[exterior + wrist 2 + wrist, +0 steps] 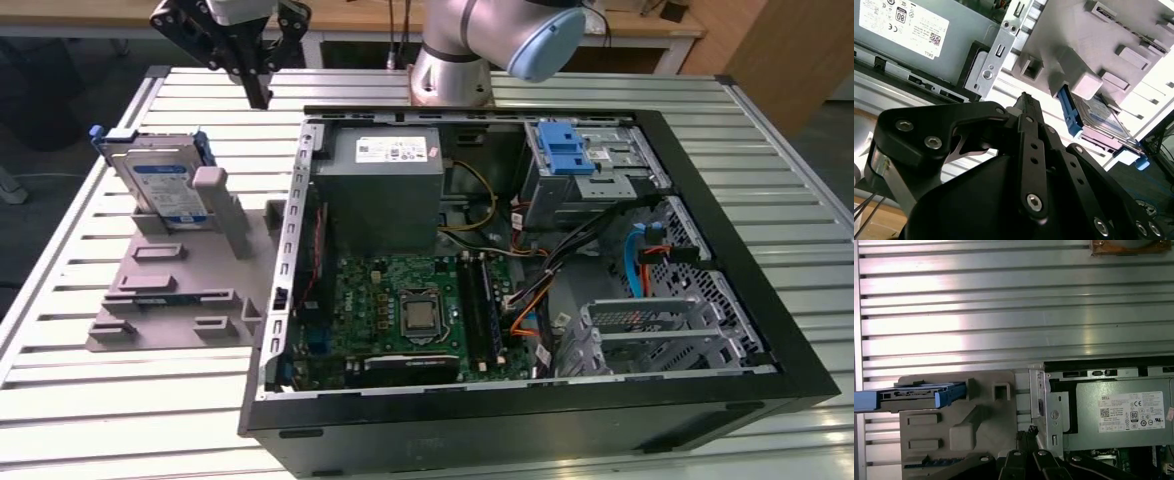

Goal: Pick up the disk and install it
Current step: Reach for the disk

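The disk (158,185) stands upright on a grey plastic stand (174,290) at the exterior view's left, a silver drive with a blue-and-white label in a blue bracket. In the first wrist view the disk (914,396) appears edge-on, and in the second wrist view the disk (1099,117) leans in the stand. My gripper (256,98) hangs above the table between the stand and the open computer case (534,400), higher than the disk and apart from it. Its black fingers meet at one tip in both wrist views, so the gripper (1026,99) is shut and holds nothing.
The case lies open on the slatted metal table (761,130), showing a grey power supply (380,190), a motherboard (407,310), a blue latch (577,150) on the upper bay and a metal drive cage (654,330). The arm's base (454,70) stands behind the case.
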### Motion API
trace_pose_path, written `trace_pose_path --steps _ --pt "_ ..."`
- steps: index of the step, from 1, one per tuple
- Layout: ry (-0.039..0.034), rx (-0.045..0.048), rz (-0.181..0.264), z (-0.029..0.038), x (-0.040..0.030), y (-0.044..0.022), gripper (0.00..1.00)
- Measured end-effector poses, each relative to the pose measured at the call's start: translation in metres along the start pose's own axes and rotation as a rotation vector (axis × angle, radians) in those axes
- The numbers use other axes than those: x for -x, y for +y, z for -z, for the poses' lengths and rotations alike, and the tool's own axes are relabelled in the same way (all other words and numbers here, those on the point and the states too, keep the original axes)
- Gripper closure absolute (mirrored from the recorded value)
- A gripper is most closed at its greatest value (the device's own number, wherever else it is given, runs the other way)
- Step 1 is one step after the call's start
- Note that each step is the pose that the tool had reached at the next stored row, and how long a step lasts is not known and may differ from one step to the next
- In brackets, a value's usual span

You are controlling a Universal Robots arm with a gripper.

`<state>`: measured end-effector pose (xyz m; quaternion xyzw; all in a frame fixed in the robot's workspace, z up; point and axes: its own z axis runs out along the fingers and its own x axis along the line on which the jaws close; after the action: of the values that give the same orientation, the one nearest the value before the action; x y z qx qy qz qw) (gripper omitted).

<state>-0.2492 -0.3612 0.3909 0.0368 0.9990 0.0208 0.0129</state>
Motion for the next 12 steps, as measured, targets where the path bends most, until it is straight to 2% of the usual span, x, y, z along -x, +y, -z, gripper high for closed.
trace_pose_path --steps 4,8,12 --pt "0.003 -0.0013 0.0 -0.0005 -0.004 0.0026 0.89" --pt "0.0142 -0.0019 0.008 -0.0011 -0.0058 0.0037 0.89" --pt "0.0167 -0.0017 0.031 -0.0022 -0.0079 0.0038 0.89"
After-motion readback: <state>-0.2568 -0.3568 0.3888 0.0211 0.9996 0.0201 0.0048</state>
